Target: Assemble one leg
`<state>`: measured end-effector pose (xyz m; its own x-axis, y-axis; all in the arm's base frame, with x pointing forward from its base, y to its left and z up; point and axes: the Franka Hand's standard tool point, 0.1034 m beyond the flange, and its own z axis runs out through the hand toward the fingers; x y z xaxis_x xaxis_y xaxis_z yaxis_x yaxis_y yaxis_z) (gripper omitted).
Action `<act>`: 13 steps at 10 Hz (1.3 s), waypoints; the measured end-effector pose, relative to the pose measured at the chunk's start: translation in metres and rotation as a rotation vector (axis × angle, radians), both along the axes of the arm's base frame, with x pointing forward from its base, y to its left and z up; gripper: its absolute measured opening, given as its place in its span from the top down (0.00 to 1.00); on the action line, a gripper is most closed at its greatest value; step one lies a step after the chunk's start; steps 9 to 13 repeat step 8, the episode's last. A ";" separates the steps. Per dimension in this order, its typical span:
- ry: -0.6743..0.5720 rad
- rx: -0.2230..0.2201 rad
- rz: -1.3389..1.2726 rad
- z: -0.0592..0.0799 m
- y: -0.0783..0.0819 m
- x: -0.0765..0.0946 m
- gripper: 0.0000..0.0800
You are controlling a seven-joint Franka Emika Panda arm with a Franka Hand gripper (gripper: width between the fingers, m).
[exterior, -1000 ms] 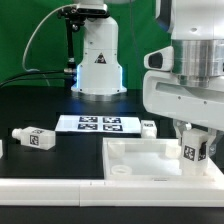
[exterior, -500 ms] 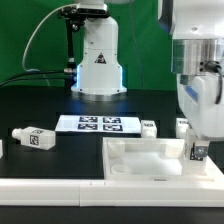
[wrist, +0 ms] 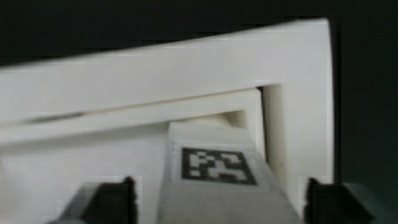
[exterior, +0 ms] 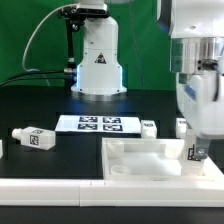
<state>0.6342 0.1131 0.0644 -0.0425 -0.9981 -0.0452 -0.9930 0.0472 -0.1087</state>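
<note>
Robotics lab setup, as indicated by: white Franka arm base (exterior: 97,58) w/ warning-triangle sticker and blue status light, bolted to a black table (exterior: 40,110); green backdrop curtain (exterior: 25,30) hung behind; cable (exterior: 35,40) routed to the arm; marker board (exterior: 100,124) w/ b/w fiducial tags fixed to the tabletop; tagged white parts, e.g. a leg (exterior: 33,138), laid out for tracking.

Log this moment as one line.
gripper: shut on leg | leg: upright at panel corner | other leg: lying on table
</note>
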 end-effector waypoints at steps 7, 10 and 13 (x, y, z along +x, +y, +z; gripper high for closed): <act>-0.007 -0.040 0.584 0.015 0.008 -0.002 0.19; -0.023 -0.032 0.586 0.031 0.008 0.001 0.19; -0.023 -0.032 0.586 0.031 0.008 0.001 0.19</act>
